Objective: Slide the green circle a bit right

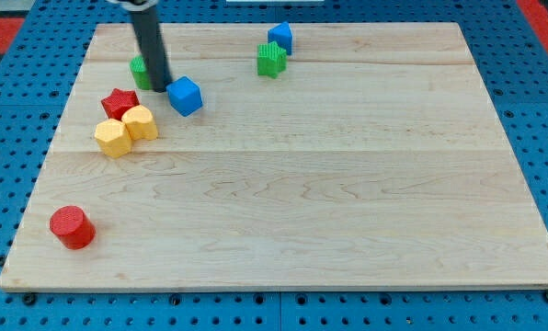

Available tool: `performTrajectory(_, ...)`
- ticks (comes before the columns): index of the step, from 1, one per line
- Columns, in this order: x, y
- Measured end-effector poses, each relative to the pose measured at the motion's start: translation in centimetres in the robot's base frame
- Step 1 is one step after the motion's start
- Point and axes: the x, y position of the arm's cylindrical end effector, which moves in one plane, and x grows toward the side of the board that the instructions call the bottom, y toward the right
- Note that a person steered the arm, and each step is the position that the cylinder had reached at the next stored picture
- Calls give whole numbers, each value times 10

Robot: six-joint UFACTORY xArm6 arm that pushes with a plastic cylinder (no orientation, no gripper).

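Camera view shows my tip (159, 88) down on the wooden surface (348, 211) near the view's top left, in front of the green circle (141, 71), which peeks out on the rod's left. I carry no pincer, only this rod. A blue cube (185, 96) sits just right of my tip. Below lie a red star (119, 103) and two yellow blocks (126, 130), touching. Farther right, a green block (271, 59) touches a blue one (280, 38). A red cylinder (72, 227) sits bottom left.
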Motion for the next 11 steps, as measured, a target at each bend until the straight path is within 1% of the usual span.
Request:
performTrajectory(1,3,-37)
performTrajectory(2,-7,-55)
performTrajectory(3,-35,22)
performTrajectory(4,-40,106)
performTrajectory(6,-42,12)
performTrajectory(8,-69,101)
performTrajectory(9,-71,86)
performTrajectory(10,-95,82)
performTrajectory(11,-96,111)
